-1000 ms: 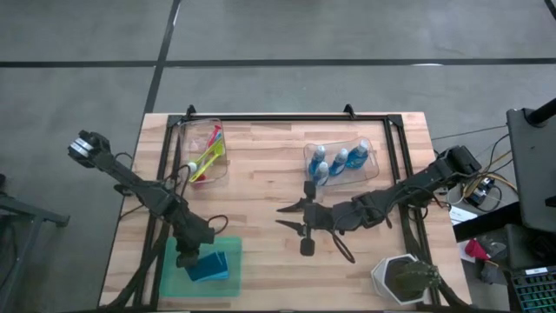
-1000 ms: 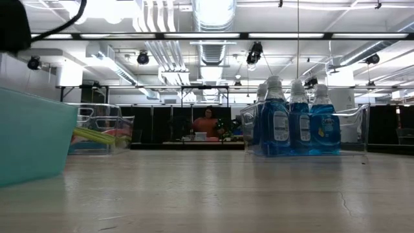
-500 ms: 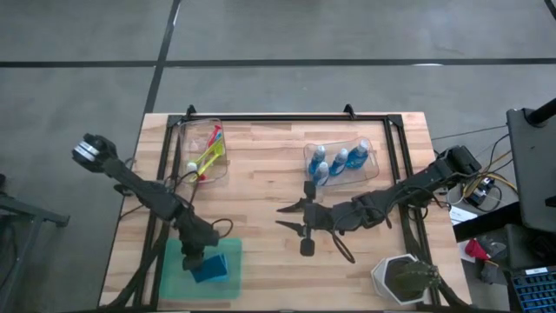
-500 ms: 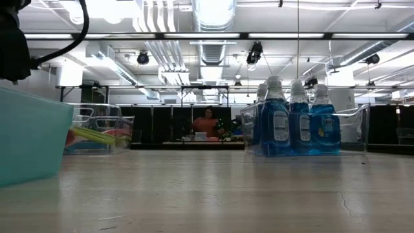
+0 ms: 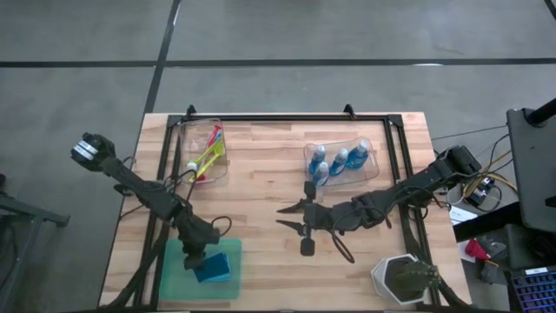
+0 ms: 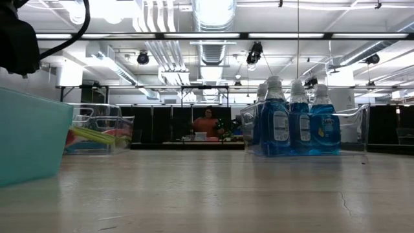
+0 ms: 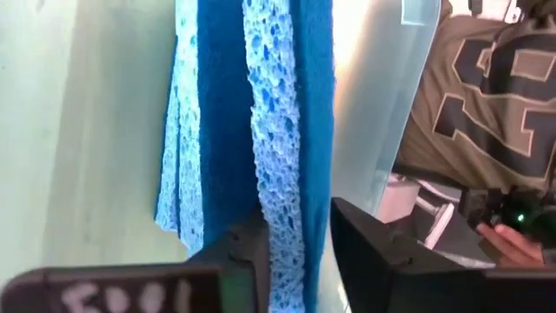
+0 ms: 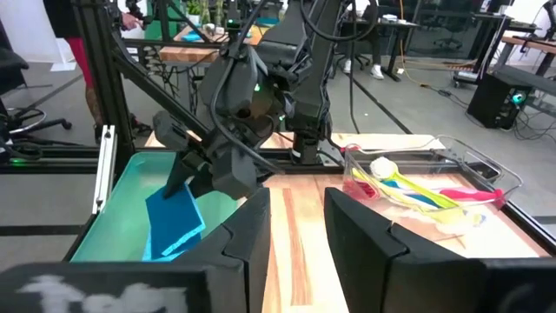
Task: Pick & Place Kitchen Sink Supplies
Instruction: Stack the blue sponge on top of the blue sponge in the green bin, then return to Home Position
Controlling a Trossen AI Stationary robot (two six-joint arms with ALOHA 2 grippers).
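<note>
My left gripper (image 5: 198, 259) reaches down into the green tray (image 5: 174, 276) at the table's near left and is shut on a blue sponge (image 7: 300, 130). A second blue sponge (image 7: 204, 130) stands right beside the held one, outside one finger. My right gripper (image 5: 282, 217) is open and empty above the middle of the table. Four blue bottles with pale caps (image 5: 339, 161) stand in a clear bin at the far right. Yellow-green, pink and blue brushes (image 5: 207, 155) lie in a clear bin at the far left. My left gripper pinches the blue sponge between its two fingers, on its two broad faces near its upper edge (image 7: 291, 230). The fingers come from above, pointing down into the tray. The sponge hangs tilted below them (image 8: 174, 222). I cannot tell whether its lower edge touches the tray floor.
A white faceted pot with a plant (image 5: 401, 280) stands at the near right corner. A black frame (image 5: 287, 117) runs along the table's far edge and sides. A person in a patterned shirt (image 7: 486, 96) is beyond the tray. Bare wood (image 5: 261, 183) lies between the bins.
My left gripper has moved a little toward the table's right edge inside the green tray, keeping the blue sponge with it. The blue patch under it looks narrower from above than a second ago. My right arm has kept still.
</note>
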